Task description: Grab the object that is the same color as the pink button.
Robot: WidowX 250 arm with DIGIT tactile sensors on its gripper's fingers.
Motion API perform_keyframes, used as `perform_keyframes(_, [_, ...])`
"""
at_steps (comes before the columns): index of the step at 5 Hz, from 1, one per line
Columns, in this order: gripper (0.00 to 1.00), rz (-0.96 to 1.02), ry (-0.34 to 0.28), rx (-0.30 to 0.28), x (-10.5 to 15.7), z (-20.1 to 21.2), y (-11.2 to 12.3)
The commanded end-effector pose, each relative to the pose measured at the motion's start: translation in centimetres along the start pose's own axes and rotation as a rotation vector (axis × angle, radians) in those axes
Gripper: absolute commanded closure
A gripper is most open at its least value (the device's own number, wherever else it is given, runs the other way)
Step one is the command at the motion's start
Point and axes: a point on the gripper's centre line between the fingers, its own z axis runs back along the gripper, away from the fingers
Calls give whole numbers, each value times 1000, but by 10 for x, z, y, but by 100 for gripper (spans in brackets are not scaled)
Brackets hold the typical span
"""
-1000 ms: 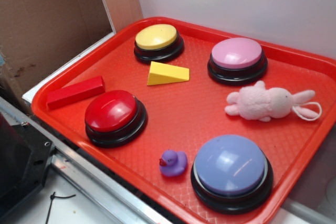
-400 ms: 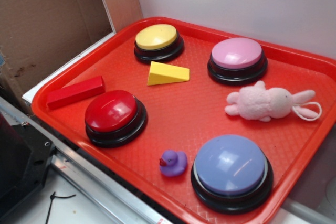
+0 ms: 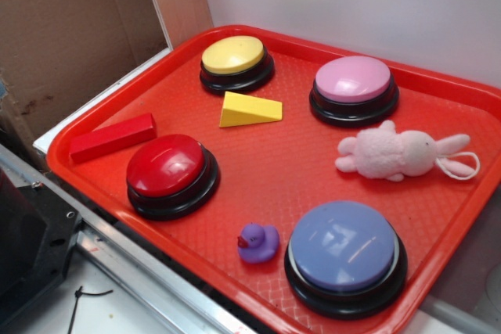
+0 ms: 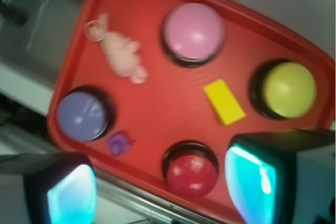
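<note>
Textured red plastic tray (image 3: pixel 274 170) carries four glossy dome buttons on black bases, a yellow wedge (image 3: pixel 249 110), a red bar (image 3: pixel 112 138) and a small purple rubber duck (image 3: pixel 258 242). Landmark: pink button (image 3: pixel 353 80). My gripper (image 4: pixel 160 187) hangs high above the tray, off its near edge on the red button's (image 3: pixel 167 165) side; my fingers (image 4: pixel 252 177) are spread wide, holding nothing. The arm does not show in the exterior view. The bunny (image 3: pixel 395 152) lies on its side just beside the pink button, toward the lavender-blue button (image 3: pixel 344 246), not touching either. Fluffy pale-pink pile, long ears, dark eye, thin string loop by its ears.
</note>
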Motion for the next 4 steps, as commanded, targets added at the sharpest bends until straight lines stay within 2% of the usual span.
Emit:
perform_keyframes(1, [0,-18,-56,5,-2,12,-17])
perform_keyframes(2, [0,-18,-56,5,-2,12,-17])
perform_keyframes(3, [0,-42,-60,66,21,-6,3])
perform_keyframes(4, [0,-86,-103,43,52,-18,14])
